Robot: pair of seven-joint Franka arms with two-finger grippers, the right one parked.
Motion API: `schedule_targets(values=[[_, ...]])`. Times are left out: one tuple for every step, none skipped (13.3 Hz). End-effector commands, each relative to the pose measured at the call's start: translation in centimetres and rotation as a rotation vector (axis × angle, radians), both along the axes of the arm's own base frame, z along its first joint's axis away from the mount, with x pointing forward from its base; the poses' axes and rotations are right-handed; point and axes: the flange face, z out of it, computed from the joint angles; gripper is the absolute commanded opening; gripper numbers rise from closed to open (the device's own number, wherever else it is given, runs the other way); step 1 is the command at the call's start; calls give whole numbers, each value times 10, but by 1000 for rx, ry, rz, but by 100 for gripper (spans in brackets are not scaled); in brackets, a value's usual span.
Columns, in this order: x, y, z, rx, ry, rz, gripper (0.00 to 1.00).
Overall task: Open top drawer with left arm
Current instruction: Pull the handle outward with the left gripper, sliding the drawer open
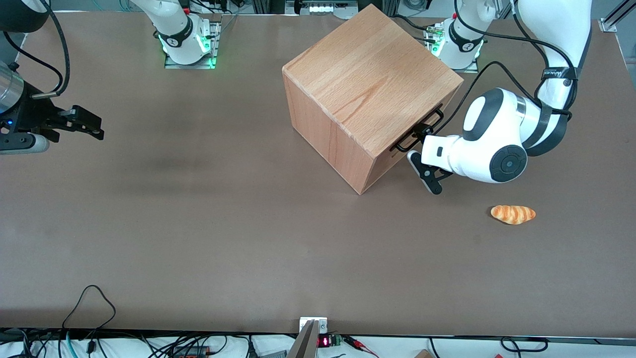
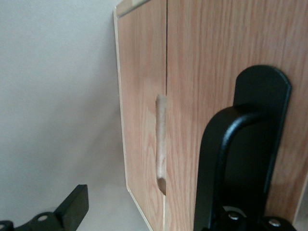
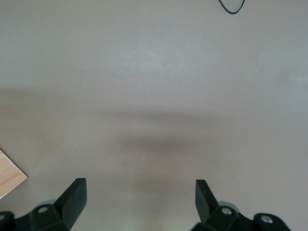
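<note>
The beech cube casing [image 1: 370, 84] stands on the table, turned at an angle. The top drawer [image 2: 202, 57] looks closed, its front about flush with the casing. Its black wire handle [image 1: 418, 130] also shows close up in the left wrist view [image 2: 219, 154]. The left arm's gripper [image 1: 415, 145] is right at the drawer front, fingers spread apart. One finger [image 1: 422, 132] sits at the handle; the other finger [image 2: 72, 209] hangs free beside the casing, over the table. Nothing is clamped between them. The gripper also shows in the left wrist view [image 2: 144, 204].
A lower front panel [image 2: 142, 96] with a finger notch [image 2: 161, 144] adjoins the top drawer. A croissant-like bread roll [image 1: 513, 214] lies on the table nearer the front camera than the gripper. Cables run past the arm bases.
</note>
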Motion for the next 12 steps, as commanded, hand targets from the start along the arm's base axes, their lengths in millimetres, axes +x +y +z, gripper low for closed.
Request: schedule_targets(values=[[8, 20, 2, 22, -72, 11, 100], [13, 25, 5, 27, -90, 15, 100], [18, 28, 10, 24, -103, 23, 100], [21, 32, 13, 23, -112, 29, 100], [26, 37, 18, 22, -123, 39, 100], [29, 42, 21, 37, -139, 35, 100], [34, 44, 27, 55, -172, 25, 100], [37, 44, 27, 56, -191, 27, 100], [40, 45, 28, 52, -210, 33, 100], [42, 46, 29, 57, -222, 33, 100], [43, 49, 29, 69, -235, 28, 100], [45, 52, 30, 72, -244, 31, 100]])
